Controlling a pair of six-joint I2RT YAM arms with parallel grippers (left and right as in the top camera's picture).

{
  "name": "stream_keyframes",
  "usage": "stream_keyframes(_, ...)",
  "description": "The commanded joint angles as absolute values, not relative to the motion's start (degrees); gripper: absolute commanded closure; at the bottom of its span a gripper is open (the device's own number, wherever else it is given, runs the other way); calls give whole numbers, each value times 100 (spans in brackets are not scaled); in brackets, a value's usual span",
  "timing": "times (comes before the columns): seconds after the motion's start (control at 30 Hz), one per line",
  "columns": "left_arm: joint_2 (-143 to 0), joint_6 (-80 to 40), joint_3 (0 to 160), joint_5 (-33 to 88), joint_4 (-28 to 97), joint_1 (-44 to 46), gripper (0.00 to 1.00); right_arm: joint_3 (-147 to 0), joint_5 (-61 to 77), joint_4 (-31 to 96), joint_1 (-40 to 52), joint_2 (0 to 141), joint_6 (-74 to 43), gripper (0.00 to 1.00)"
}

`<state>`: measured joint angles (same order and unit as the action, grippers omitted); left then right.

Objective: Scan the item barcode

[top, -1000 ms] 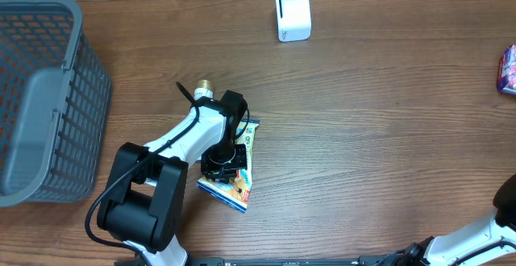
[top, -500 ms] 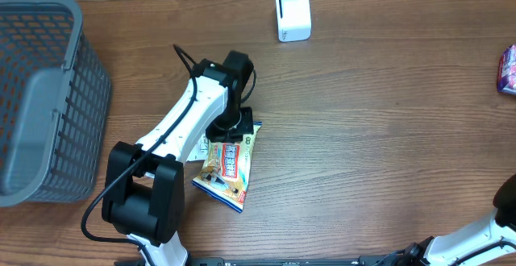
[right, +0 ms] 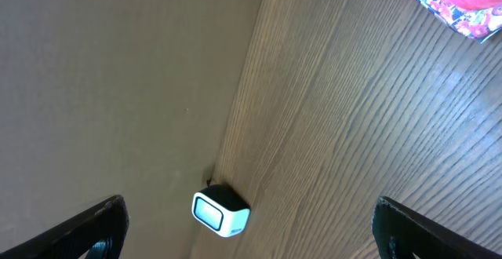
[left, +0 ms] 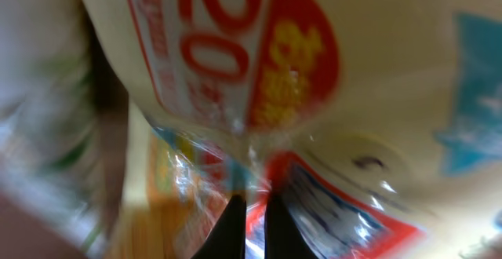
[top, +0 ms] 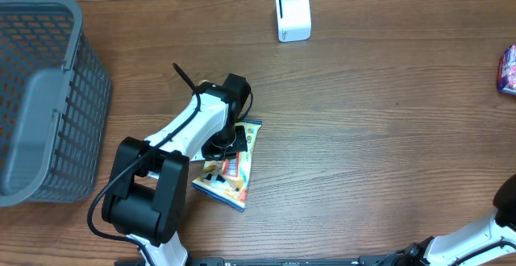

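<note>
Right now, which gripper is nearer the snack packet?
Left. The left gripper is shut over the snack packet; the right gripper is open, well off to its right.

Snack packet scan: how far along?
Grasp not done: the left gripper is shut over the snack packet, not holding it. Not in hand: the packet is mid-table, well short of the white scanner at the far edge. Left: grasp it, carry it over and face the barcode to it; no barcode shows in any view.
</note>
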<state>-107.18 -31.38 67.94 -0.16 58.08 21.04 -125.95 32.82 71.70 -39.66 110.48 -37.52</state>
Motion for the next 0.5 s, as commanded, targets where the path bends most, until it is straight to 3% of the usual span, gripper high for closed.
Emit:
stream_keyframes(0.0,-10757,-2674,6678,816,5199,2158,96,-12595,3310,7166,-3970,11037,-3745,0)
stream_keyframes(0.13,-10757,-1612,6678,1837,4600,2213,96,-12595,3310,7166,-3970,11037,-3743,0)
stream_keyframes(0.47,-10757,-482,6823,1894,4003,2692,96,-12595,3310,7166,-3970,11037,-3745,0)
